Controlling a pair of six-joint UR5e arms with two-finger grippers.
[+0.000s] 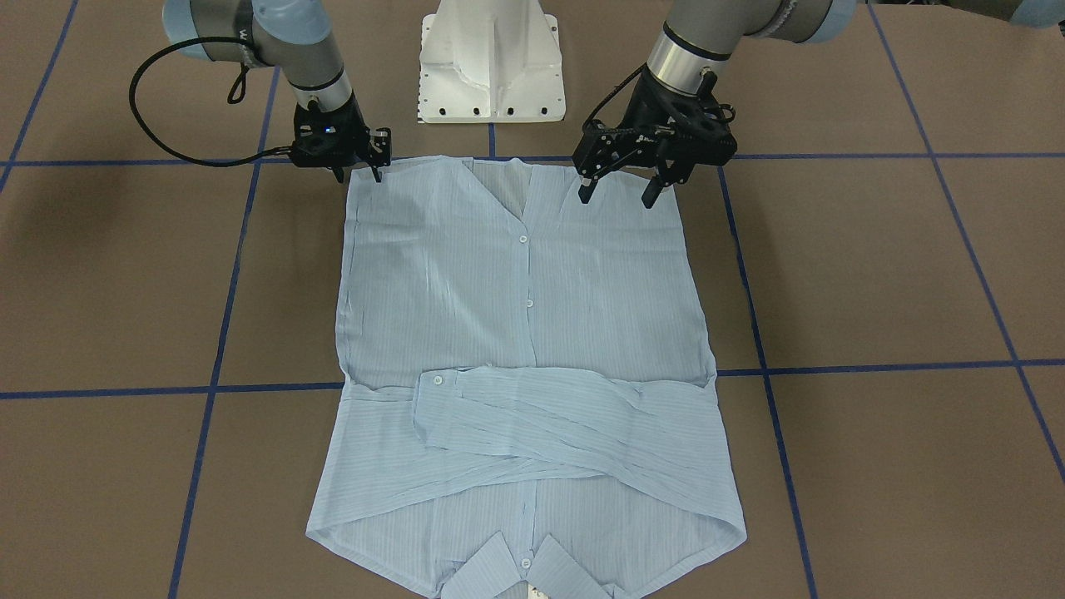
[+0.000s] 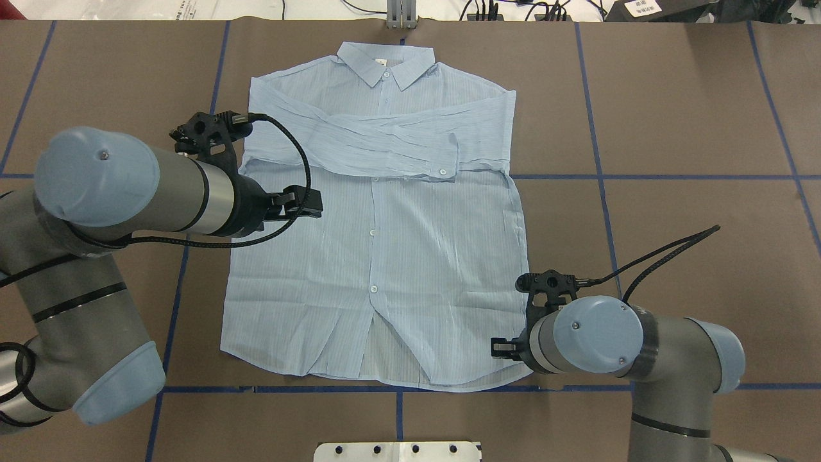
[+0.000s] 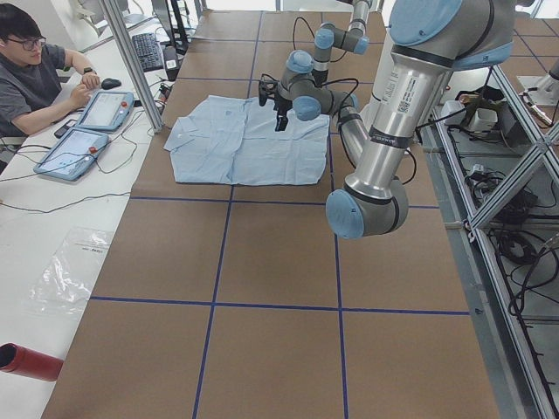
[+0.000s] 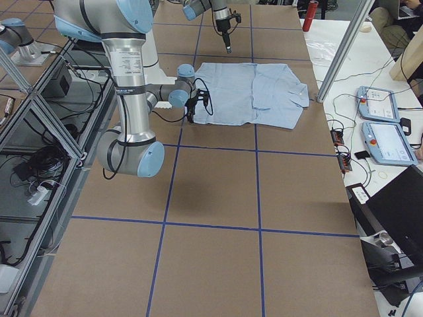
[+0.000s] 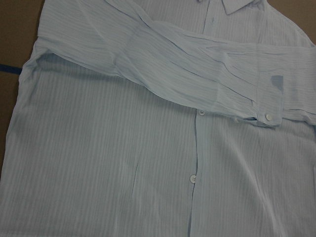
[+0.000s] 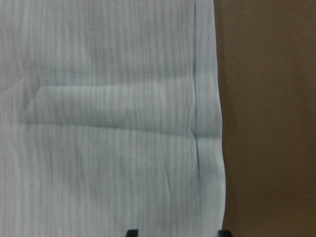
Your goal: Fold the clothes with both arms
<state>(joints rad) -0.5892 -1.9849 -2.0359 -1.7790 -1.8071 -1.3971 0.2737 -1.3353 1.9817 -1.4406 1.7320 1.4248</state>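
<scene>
Left gripper [image 1: 616, 194] wide open over shirt [image 1: 516, 316] hem, empty; right gripper [image 1: 359, 173] open, empty, at shirt corner.

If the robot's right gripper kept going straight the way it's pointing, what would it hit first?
Probably the thin light-blue pinstriped shirt, near its side edge. The right gripper points down, open, one finger over cloth, the other about over the brown table. Its height above the cloth is unclear.

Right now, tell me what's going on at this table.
A light-blue button-up shirt is being folded. It lies flat and buttoned, with both sleeves already crossed over the chest. The left gripper hangs open above the hem end. The right gripper is open, low over the other hem corner. Neither holds cloth.
</scene>
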